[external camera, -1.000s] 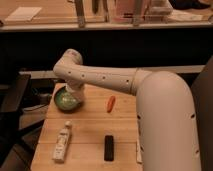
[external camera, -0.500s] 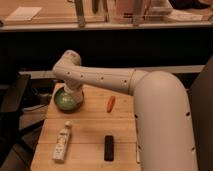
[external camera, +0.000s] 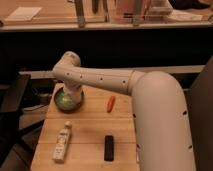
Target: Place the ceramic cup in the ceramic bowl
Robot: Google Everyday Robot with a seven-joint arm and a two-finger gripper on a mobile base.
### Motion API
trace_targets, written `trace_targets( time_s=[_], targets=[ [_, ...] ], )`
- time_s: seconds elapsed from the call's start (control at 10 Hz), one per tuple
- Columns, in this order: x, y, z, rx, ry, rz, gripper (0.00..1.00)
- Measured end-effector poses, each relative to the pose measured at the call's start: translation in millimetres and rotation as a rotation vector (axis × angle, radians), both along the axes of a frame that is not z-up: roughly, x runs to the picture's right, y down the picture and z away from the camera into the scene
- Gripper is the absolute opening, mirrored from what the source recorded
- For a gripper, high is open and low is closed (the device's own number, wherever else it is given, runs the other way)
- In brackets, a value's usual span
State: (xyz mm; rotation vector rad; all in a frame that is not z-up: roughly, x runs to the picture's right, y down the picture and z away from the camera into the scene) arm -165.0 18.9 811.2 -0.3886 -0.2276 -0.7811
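Note:
The green ceramic bowl (external camera: 62,103) sits at the far left corner of the wooden table (external camera: 87,131). My white arm (external camera: 102,78) reaches in from the right and bends down over the bowl. The gripper (external camera: 74,97) hangs at its end, right above the bowl's right half, shut and mostly hidden by the wrist. The ceramic cup is hidden from view, and I cannot tell whether anything is held.
An orange carrot (external camera: 111,103) lies right of the bowl. A white labelled bottle (external camera: 62,142) lies near the front left, and a black oblong object (external camera: 109,147) near the front middle. A dark chair stands left of the table and a counter runs behind it.

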Motion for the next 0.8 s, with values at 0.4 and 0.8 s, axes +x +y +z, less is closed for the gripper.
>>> trace_targets(
  time_s=[0.4, 0.8],
  targets=[
    [-1.6, 1.5, 2.1, -0.001, -0.01, -0.004, 0.02],
    [-2.0, 3.2, 4.2, -0.001, -0.018, -0.007, 0.02]
  ],
)
